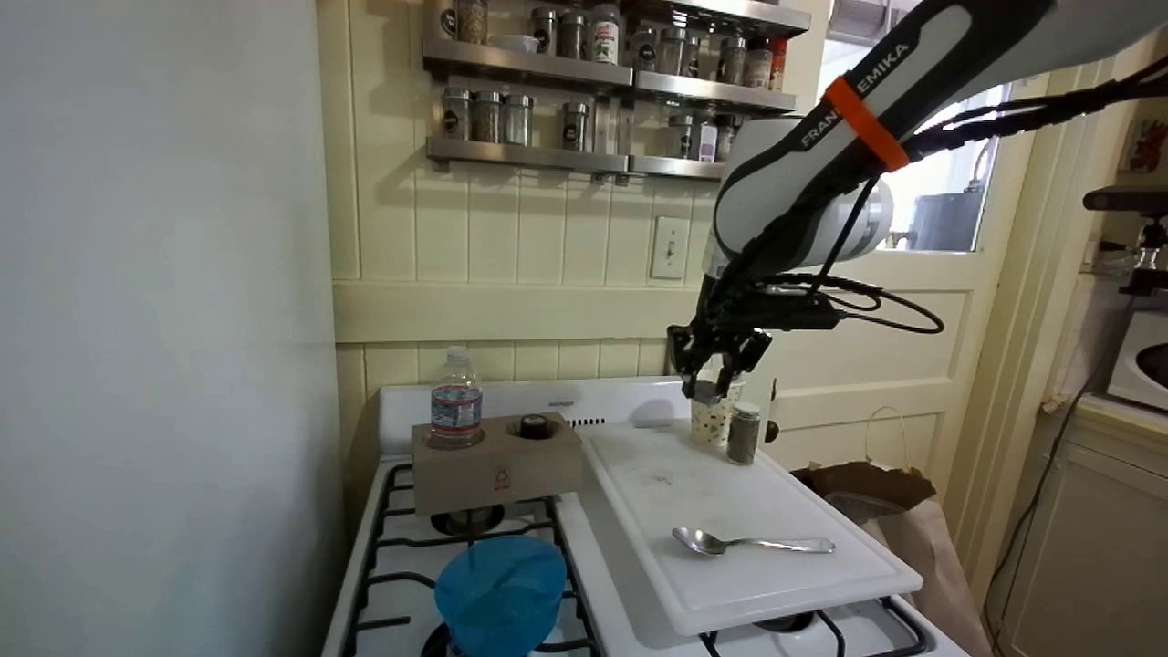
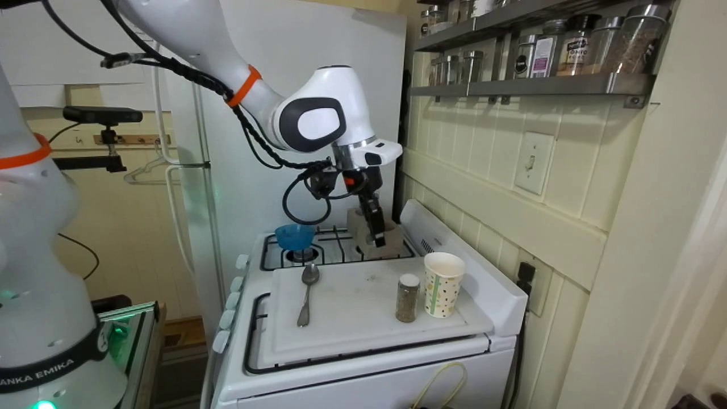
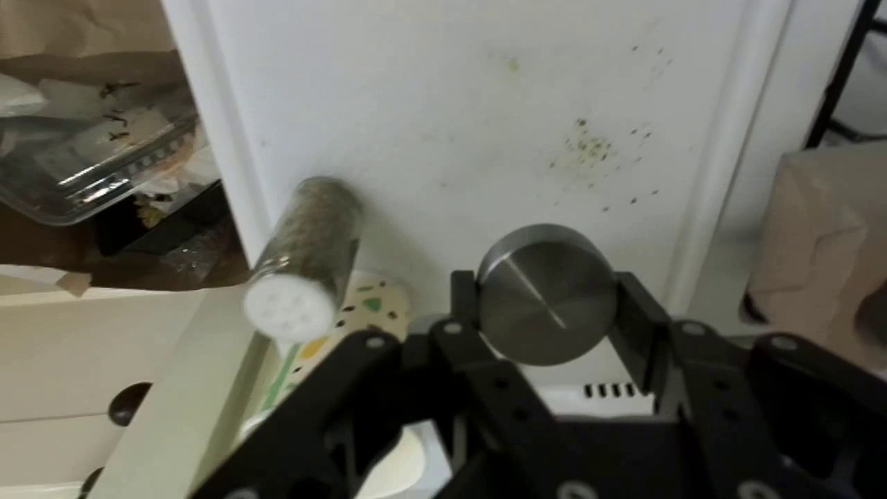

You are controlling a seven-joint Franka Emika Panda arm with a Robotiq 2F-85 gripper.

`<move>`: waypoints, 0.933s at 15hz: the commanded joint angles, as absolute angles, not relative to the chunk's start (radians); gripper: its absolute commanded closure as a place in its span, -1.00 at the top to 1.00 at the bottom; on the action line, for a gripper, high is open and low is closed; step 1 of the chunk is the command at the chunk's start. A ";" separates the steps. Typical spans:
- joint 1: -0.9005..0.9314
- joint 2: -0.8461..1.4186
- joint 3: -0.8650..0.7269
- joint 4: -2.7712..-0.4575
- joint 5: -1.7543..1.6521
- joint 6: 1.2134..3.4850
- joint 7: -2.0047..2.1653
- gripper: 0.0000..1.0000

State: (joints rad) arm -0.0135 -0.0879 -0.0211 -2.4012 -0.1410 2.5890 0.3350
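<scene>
My gripper [image 1: 706,383] is shut on a round, flat metal lid [image 3: 547,305], held at both sides by the fingertips, above the far end of a white cutting board [image 1: 671,497]. It also shows in an exterior view [image 2: 377,234]. A glass jar of dried herbs [image 2: 406,301] with a white shaker top stands upright on the board, beside a spotted paper cup [image 2: 443,287]. In the wrist view the jar [image 3: 312,239] is left of the lid, and the cup [image 3: 374,305] is partly hidden by the gripper. A metal spoon [image 1: 757,544] lies on the board. Herb crumbs [image 3: 592,149] dot it.
The board lies on a white gas stove. A blue bowl [image 1: 500,584] sits on the burners. A cardboard carrier [image 1: 497,470] holds a water bottle [image 1: 455,401]. Spice shelves [image 1: 529,66] hang on the wall. A paper bag [image 1: 926,547] stands beside the stove.
</scene>
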 commanded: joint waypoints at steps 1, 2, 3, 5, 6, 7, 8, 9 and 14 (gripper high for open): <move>-0.056 -0.061 -0.075 -2.330 0.045 2.499 0.253 -0.51; -0.020 -0.068 -0.104 -2.335 0.137 2.475 0.195 -0.51; -0.060 -0.082 -0.068 -2.354 0.019 2.523 0.260 -0.01; -0.057 -0.076 -0.086 -2.346 0.097 2.503 0.206 -0.51; -0.061 -0.062 -0.089 -2.331 0.114 2.510 0.231 -0.51; -0.086 -0.046 -0.100 -2.312 0.047 2.532 0.283 -0.51; -0.105 -0.035 -0.112 -2.297 0.008 2.534 0.306 -0.51; -0.132 -0.028 -0.126 -2.280 -0.062 2.521 0.341 -0.51; -0.171 0.025 -0.161 -2.245 -0.168 2.517 0.413 -0.51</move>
